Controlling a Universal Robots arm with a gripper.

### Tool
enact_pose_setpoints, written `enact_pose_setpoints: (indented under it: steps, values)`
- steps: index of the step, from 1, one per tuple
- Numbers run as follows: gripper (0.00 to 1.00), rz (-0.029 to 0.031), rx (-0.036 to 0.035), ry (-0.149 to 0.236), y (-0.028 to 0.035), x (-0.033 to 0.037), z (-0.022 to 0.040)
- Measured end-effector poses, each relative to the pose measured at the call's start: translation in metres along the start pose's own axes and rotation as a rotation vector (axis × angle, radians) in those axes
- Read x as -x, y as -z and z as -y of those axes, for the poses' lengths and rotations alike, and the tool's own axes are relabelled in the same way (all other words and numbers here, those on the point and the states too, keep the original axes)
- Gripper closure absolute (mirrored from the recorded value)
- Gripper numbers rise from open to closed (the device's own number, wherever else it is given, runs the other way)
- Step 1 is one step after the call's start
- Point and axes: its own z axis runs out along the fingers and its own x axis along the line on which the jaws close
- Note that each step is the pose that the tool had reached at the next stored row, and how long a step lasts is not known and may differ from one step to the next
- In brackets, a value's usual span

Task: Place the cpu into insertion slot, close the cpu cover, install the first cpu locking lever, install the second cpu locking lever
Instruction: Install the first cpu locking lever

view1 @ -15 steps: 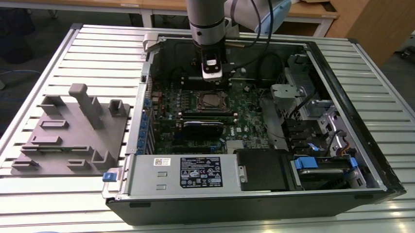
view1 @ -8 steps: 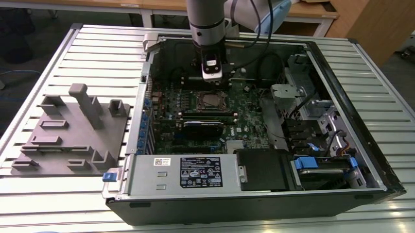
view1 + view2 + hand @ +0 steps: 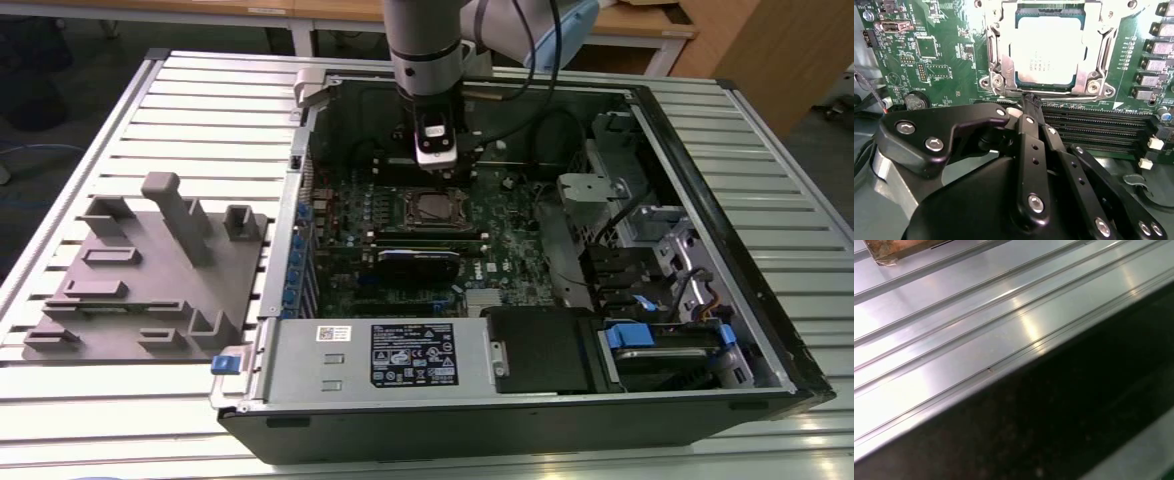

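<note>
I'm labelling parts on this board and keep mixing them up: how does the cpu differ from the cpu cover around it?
In the second wrist view, the cpu is a solid, nearly white square plate, while the cpu cover is a shiny silvery frame with a large open window. The cpu is the smaller one and sits inside that window; the cpu cover reaches beyond it on every side. Both are metal, square and lie flat on the green board.
</note>
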Motion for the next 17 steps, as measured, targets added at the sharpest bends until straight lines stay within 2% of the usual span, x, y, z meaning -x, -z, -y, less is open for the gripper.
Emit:
enact_pose_setpoints:
  steps: [3, 17]
  values:
    - [0.9, 0.0027, -0.0048, 0.001, -0.0004, -0.0001, 0.0]
    - [0.9, 0.0027, -0.0047, 0.001, -0.0012, 0.0006, 0.0013]
